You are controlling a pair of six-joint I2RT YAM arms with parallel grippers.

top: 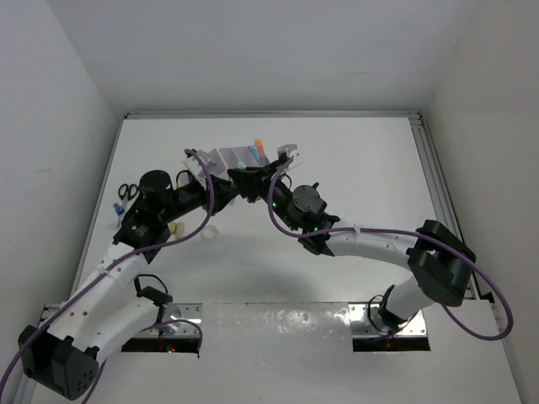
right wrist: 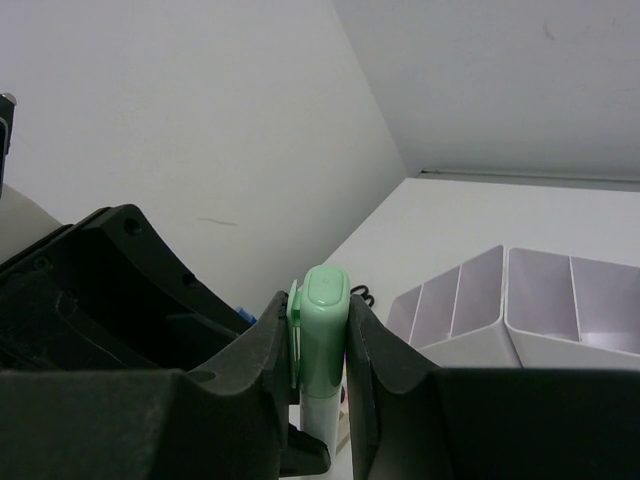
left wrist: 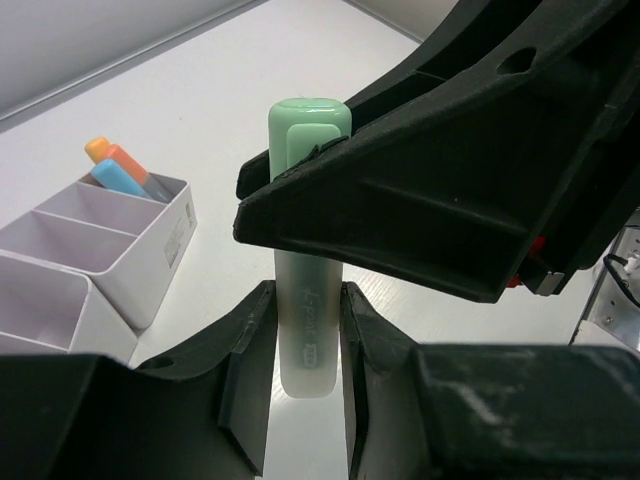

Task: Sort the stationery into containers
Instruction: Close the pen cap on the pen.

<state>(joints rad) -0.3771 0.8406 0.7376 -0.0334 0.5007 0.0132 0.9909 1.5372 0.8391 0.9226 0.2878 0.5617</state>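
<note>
Clamping green pen, left hand on barrel, right hand on cap, midsection hidden.

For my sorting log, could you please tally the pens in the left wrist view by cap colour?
Green-capped pen: 1
Orange-capped pen: 1
Blue-capped pen: 1
Total: 3
</note>
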